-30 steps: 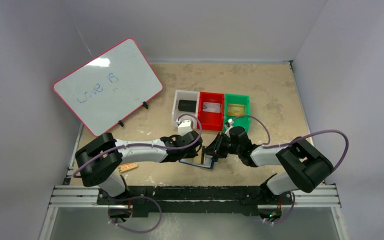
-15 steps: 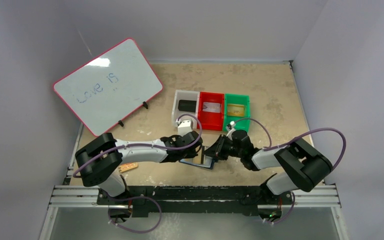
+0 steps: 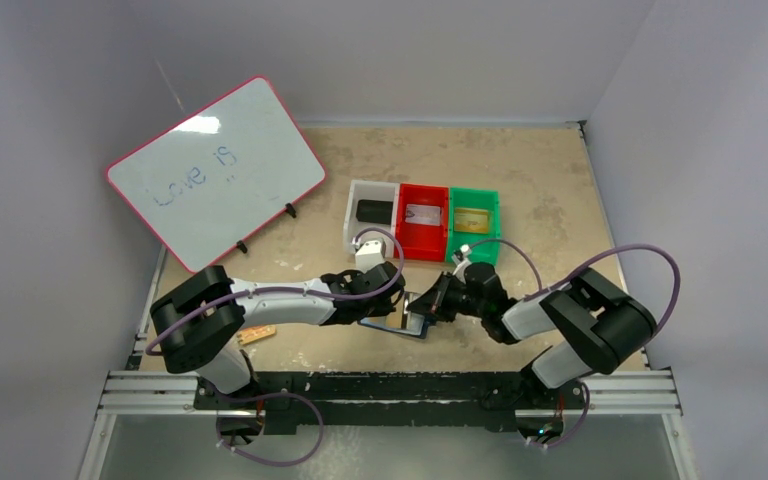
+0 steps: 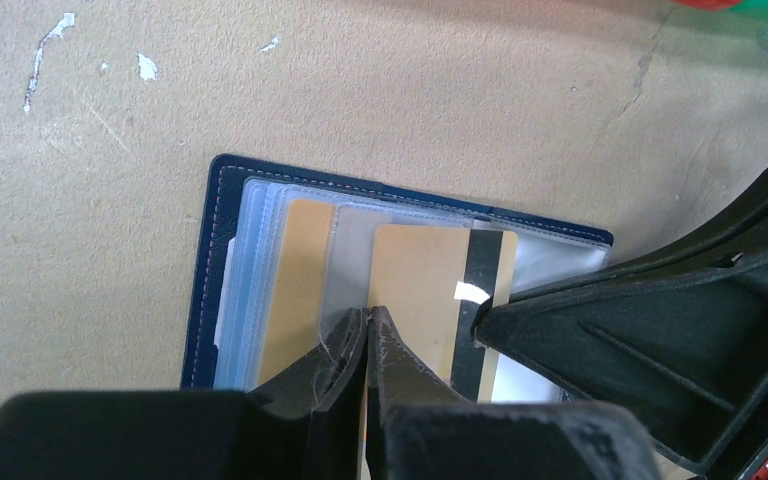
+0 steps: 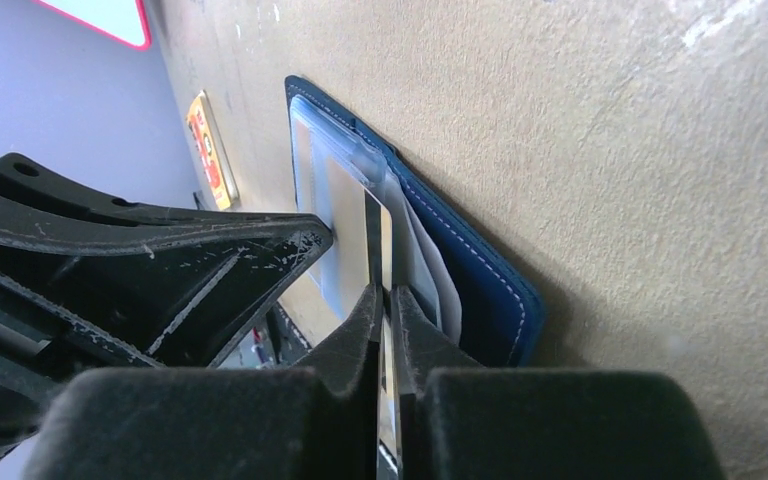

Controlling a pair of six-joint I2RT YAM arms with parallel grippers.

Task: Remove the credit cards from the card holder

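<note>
The navy card holder (image 4: 203, 280) lies open on the tan table (image 4: 360, 90), toward the near edge and between the two arms. The left gripper (image 4: 368, 322), jaws pressed together, pinches a clear sleeve (image 4: 352, 260) of the card holder. The right gripper (image 5: 386, 300), reaching in from the right, is clamped on the edge of a gold credit card (image 4: 415, 280) — black stripe showing — that rests on the open pockets.
</note>
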